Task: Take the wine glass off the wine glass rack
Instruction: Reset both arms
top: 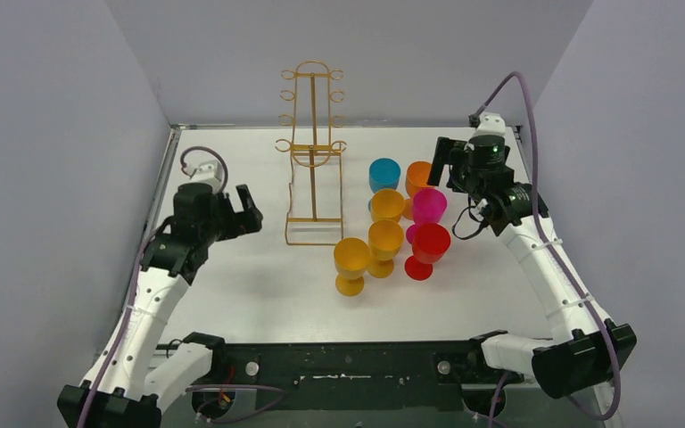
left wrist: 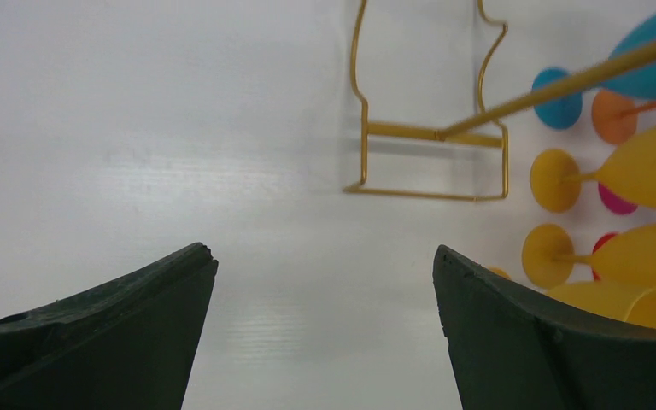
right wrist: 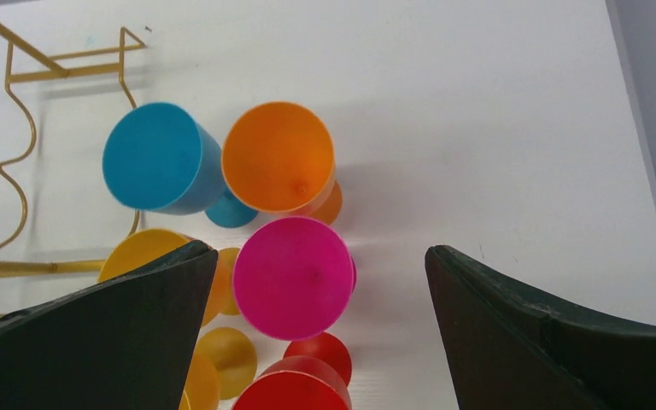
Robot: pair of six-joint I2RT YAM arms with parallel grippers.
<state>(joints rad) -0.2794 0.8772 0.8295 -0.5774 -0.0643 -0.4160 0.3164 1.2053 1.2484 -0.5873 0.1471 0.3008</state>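
The rack (top: 312,148) is thin gold wire: an arched top, small round loops down both sides, and a rectangular base with wavy side rails. It stands upright at the back middle of the table (top: 232,294). Its long axis is vertical, its arch points up, and its base lies flat, running toward the near edge.

Just right of it, seven glasses stand in a tight cluster on the table, off the rack. All are upright with stems vertical, round feet down and mouths up. They are smooth, brightly coloured and look like plastic. The blue glass (top: 384,173) and orange glass (top: 418,176) are farthest back. The pink glass (top: 429,205) and red glass (top: 430,241) are on the right. Three yellow glasses (top: 385,236) are on the side nearer the rack.

The right fingers (right wrist: 547,342), dark and wedge-shaped, are spread wide above the cluster and grip nothing. In the right wrist view the pink glass's open mouth shows between them. The left fingers (left wrist: 120,333) are also wide apart, over bare white table left of the rack, and hold nothing.
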